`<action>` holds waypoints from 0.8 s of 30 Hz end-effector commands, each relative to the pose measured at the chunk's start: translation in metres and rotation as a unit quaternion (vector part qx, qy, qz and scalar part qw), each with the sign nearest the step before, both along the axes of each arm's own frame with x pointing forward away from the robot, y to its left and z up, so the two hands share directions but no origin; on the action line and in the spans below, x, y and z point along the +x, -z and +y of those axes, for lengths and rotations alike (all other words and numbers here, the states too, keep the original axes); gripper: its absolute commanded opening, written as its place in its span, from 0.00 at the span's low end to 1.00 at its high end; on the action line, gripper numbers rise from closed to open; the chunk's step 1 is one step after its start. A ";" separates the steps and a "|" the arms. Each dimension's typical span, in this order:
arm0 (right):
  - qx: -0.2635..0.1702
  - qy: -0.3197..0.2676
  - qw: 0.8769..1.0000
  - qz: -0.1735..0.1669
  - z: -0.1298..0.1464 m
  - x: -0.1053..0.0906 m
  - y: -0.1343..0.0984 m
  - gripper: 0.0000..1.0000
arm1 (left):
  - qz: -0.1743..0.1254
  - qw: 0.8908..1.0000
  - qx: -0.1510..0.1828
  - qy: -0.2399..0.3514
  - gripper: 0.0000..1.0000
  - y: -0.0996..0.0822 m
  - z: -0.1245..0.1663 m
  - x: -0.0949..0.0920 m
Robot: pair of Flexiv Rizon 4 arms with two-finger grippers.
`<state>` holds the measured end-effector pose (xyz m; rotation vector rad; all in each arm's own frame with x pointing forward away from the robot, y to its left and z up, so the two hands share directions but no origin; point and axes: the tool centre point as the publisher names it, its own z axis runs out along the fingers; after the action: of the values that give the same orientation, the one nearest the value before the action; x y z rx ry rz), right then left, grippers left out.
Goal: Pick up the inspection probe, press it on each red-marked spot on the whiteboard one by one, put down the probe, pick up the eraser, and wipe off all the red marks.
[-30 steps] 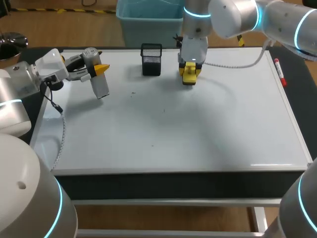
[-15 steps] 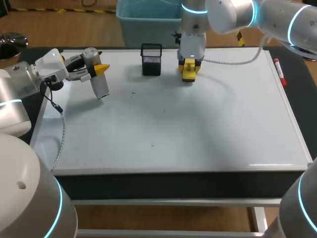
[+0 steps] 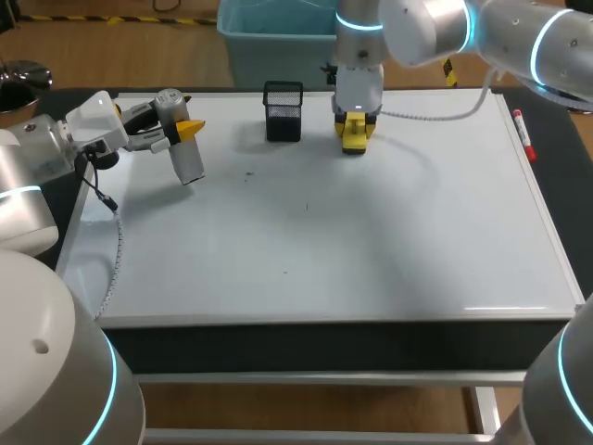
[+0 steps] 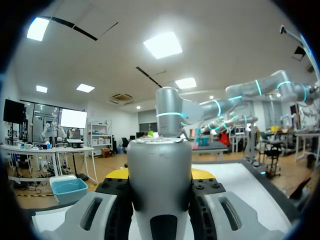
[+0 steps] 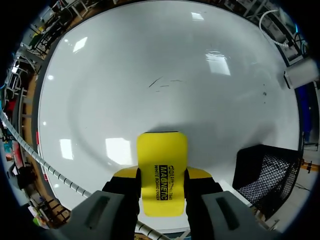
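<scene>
The inspection probe [image 3: 188,159], a grey cylinder, hangs tilted over the whiteboard's [image 3: 371,232] far left corner, with my left gripper [image 3: 182,131] shut on it. In the left wrist view the probe [image 4: 160,165] fills the gap between the fingers [image 4: 119,174]. My right gripper [image 3: 355,123] is shut on the yellow eraser [image 3: 355,139] near the board's far edge, just right of the black mesh holder [image 3: 283,111]. In the right wrist view the eraser [image 5: 161,170] sticks out past the fingertips [image 5: 199,174], close over the board. Only faint dark specks [image 5: 162,82] show on the board; I see no red marks.
A red marker [image 3: 523,134] lies along the whiteboard's right edge. The mesh holder [image 5: 267,172] stands close beside the right gripper. A coiled cable [image 3: 116,250] runs along the board's left edge. The probe's end [image 5: 302,75] shows left of the holder.
My right gripper has carried the eraser a little toward the board's far edge, closer to the mesh holder. The left arm and probe have stayed still.
</scene>
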<state>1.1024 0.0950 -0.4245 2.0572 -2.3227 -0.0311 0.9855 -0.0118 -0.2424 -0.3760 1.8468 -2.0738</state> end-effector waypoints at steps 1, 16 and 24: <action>-0.001 0.001 1.000 0.002 -0.004 0.004 0.002 0.00 | 0.000 1.000 0.000 0.000 0.00 -0.001 0.000 0.000; 0.007 0.013 1.000 -0.017 -0.011 0.004 -0.015 1.00 | 0.000 1.000 0.000 0.000 0.00 -0.001 0.000 0.000; 0.057 0.109 0.992 -0.019 -0.037 0.015 -0.040 1.00 | 0.000 1.000 0.000 0.000 0.00 -0.001 0.000 0.000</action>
<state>1.1234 0.0745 -0.3971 1.8652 -2.5746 -0.1016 0.9855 -0.0119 -0.2424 -0.3760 1.8469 -2.0738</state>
